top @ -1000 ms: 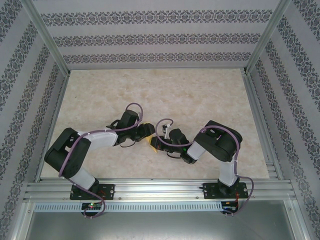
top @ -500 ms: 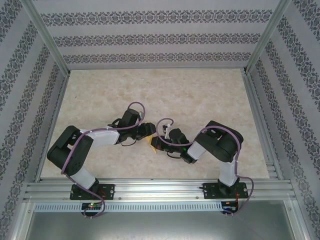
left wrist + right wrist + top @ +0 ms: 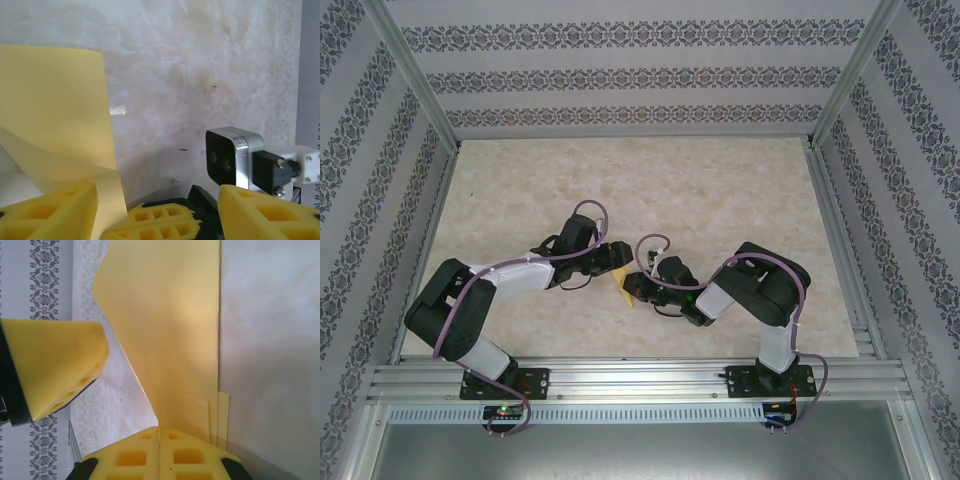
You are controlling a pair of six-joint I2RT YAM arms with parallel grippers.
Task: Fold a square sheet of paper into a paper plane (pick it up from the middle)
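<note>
Right pincer (image 3: 160, 435) tight on yellow paper (image 3: 170, 330)

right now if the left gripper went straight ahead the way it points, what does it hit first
Most likely the right gripper, shut on the yellow sheet and sitting just ahead between the open fingers of the left gripper; depth is hard to judge.

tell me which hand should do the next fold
Probably left: the left hand is open and free beside the paper, while the right hand is shut on it, holding it.
</note>
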